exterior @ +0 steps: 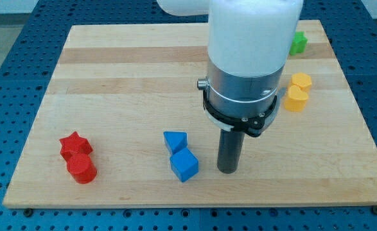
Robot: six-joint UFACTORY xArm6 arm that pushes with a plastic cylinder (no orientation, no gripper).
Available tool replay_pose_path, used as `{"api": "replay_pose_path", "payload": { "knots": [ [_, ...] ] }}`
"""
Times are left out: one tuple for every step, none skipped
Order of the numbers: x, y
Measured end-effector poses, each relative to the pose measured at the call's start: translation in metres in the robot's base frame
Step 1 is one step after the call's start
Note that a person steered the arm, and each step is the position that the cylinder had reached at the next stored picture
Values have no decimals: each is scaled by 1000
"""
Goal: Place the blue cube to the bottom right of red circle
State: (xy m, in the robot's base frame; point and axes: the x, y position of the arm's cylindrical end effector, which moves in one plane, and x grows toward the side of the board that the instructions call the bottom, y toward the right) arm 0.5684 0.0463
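Observation:
The blue cube (185,165) lies near the board's bottom edge, just below a blue triangular block (175,141) that touches it. The red circle (81,169) is a short red cylinder at the view's bottom left, touching a red star (75,145) above it. My tip (227,170) stands on the board a short way to the right of the blue cube, with a small gap between them. The arm's white and silver body hides the board's upper middle.
Two yellow blocks (297,91) sit together at the view's right. A green block (297,42) shows at the top right, partly hidden by the arm. The wooden board (111,77) lies on a blue perforated table.

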Motion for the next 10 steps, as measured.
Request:
{"api": "replay_pose_path", "payload": {
  "knots": [
    [0, -6],
    [0, -20],
    [0, -36],
    [0, -49],
    [0, -75],
    [0, -100],
    [0, -125],
    [0, -148],
    [0, -168],
    [0, -185]
  ]
}}
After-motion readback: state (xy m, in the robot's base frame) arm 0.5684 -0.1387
